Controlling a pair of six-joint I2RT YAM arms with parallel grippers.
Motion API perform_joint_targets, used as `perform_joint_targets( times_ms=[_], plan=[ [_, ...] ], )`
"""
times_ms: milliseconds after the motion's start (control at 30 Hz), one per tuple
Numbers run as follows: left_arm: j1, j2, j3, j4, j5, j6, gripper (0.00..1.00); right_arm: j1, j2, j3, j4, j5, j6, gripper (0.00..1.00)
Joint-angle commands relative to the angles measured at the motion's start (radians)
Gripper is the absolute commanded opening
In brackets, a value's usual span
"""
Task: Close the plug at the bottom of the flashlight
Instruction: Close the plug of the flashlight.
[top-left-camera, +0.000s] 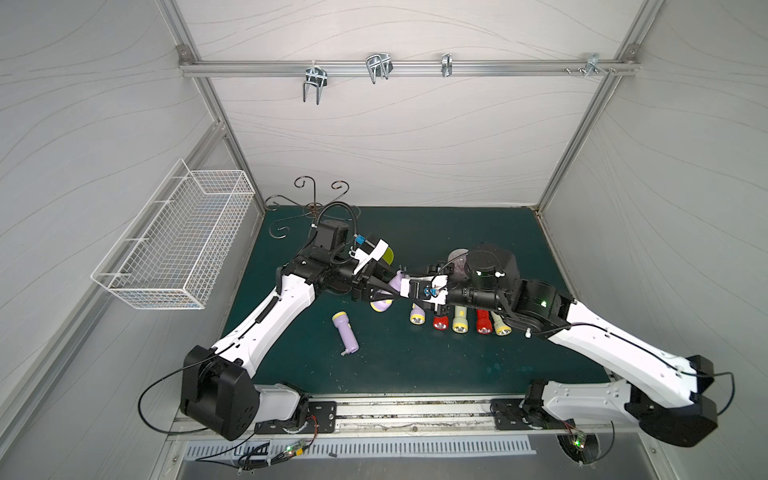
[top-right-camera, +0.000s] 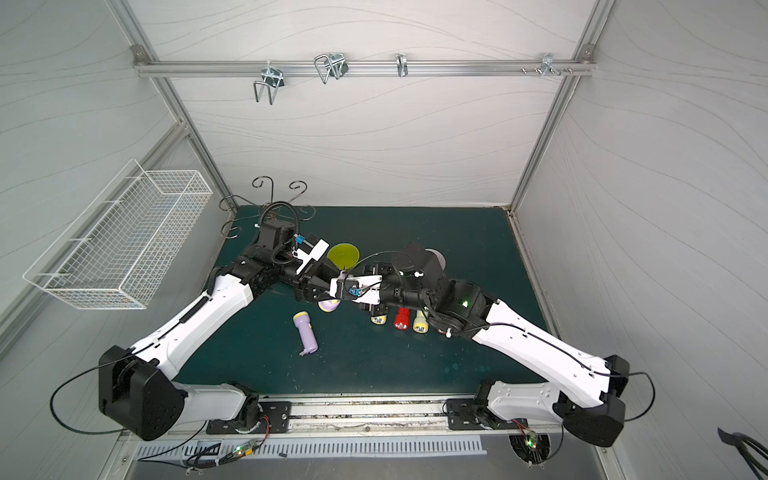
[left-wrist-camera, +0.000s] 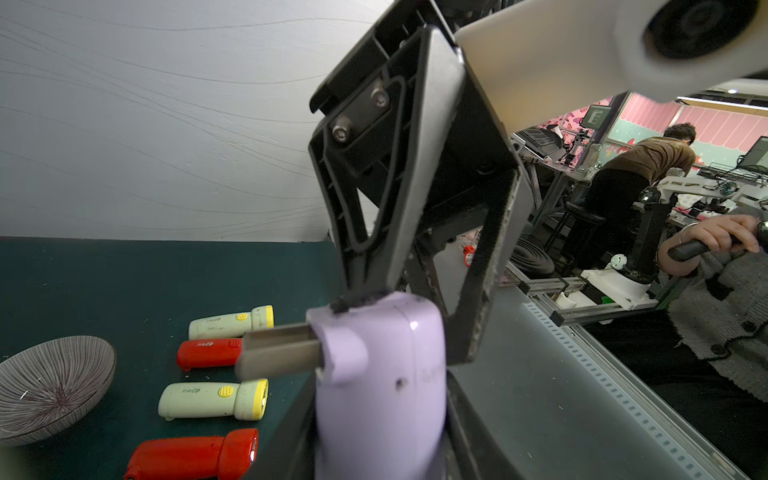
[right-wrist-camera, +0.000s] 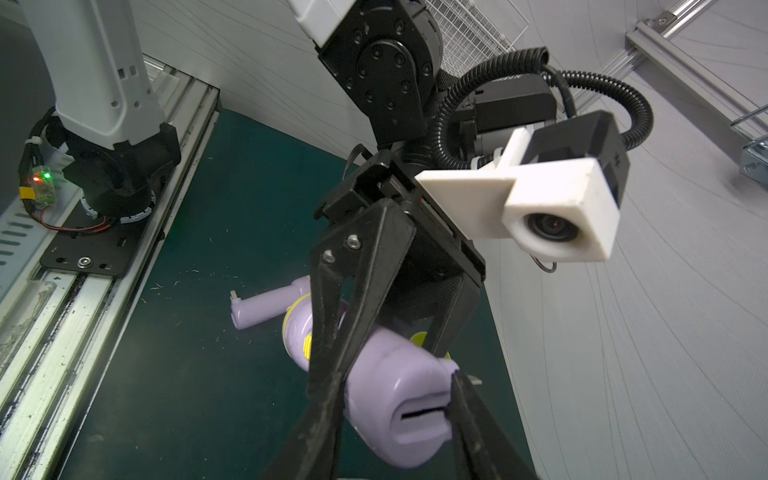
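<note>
Left gripper (right-wrist-camera: 382, 353) clamps lilac plastic flashlight (right-wrist-camera: 399, 399) mid-air above dark green mat (top-left-camera: 415, 365); right gripper (left-wrist-camera: 411, 328) jaws apart, straddling its base. Flat metal plug (left-wrist-camera: 278, 353) sticks out: press near its tip, fold flush.

Place: robotics lab, one test cell.
Around the bench (top-left-camera: 415, 365): white panels (top-left-camera: 395, 145) on aluminium framing (top-left-camera: 415, 68), three sides.
Bench's front edge: two robot arms (top-left-camera: 266, 316) mounted on a rail (top-left-camera: 415, 411).
Beyond the bench: a man (left-wrist-camera: 648, 162) bent over desks (left-wrist-camera: 548, 166) with monitors (left-wrist-camera: 597, 116) and more rigs (left-wrist-camera: 698, 187).
</note>
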Motion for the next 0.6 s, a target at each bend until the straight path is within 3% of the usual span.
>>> perform_joint_targets(
  times_ms=[0,567],
  plan=[
    [0.0,-0.027,-0.003,0.058,0.165,0.002,0.0,-0.005,0.001,0.023,0.008,0.027,-0.011,0.44],
    [0.0,-0.062,-0.032,0.091,0.167,-0.012,0.0,-0.083,0.014,0.017,0.005,-0.131,0.081,0.47]
  ],
)
